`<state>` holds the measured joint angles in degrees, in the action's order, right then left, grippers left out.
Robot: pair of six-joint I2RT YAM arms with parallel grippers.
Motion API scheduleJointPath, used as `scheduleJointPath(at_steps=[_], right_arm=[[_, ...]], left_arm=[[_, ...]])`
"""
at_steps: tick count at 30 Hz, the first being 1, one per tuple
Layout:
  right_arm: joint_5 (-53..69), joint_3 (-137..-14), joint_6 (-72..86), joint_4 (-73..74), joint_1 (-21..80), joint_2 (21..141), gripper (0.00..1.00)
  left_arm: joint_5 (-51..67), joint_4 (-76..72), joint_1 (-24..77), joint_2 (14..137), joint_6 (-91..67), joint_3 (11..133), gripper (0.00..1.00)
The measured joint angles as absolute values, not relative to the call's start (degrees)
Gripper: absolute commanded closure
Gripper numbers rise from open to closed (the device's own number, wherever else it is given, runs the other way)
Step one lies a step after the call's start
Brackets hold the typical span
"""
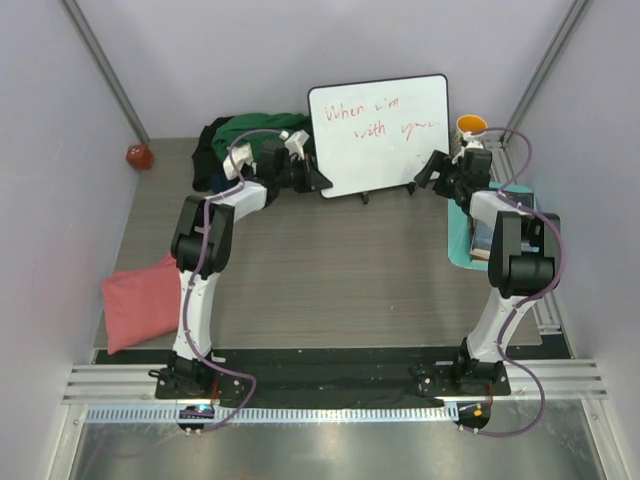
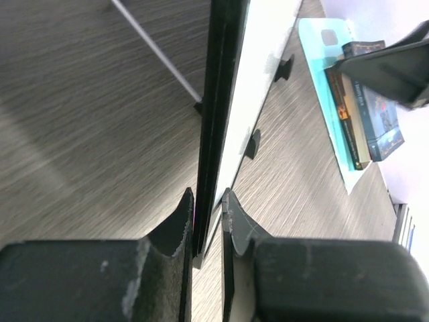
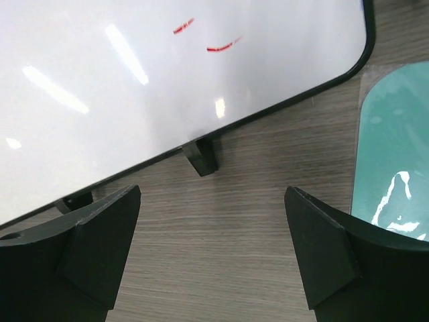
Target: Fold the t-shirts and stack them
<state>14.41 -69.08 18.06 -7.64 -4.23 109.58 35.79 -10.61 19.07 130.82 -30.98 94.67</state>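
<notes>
While left fingers (image 2: 173, 228) tight on "When I'm with you" whiteboard (image 1: 385, 150), right fingers (image 3: 100, 241) wide, empty.

Finding: robotics laboratory test cell. Plain pale partition walls (image 1: 250, 50) with grey metal corner struts (image 1: 100, 70) enclose a grey wood-grain laminate surface (image 1: 340, 270). Bare aluminium extrusion rails (image 1: 330, 392) run along its near edge. A left robot arm (image 1: 205, 260) and a right robot arm (image 1: 510, 270) are bolted there, trailing exposed purple cables (image 1: 543, 385). A white dry-erase board (image 1: 380, 130), black-rimmed with red handwriting, stands at the rear.
</notes>
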Motion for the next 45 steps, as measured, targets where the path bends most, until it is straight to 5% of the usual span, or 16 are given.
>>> scheduleJointPath(at_steps=[13,28,45], right_arm=[[12.82,-69.95,17.61,-4.47,-4.23,103.11,0.04],[5.39,-76.82,17.61,1.63,-4.23,103.31,0.02],[-9.15,-87.55,12.51,6.07,-4.23,116.79,0.00]], left_arm=[[34.98,-5.69,18.50,130.69,-30.48,93.19,1.00],[36.25,20.80,17.32,142.50,-27.31,120.38,1.00],[34.54,20.40,17.10,141.38,-26.74,117.93,1.00]])
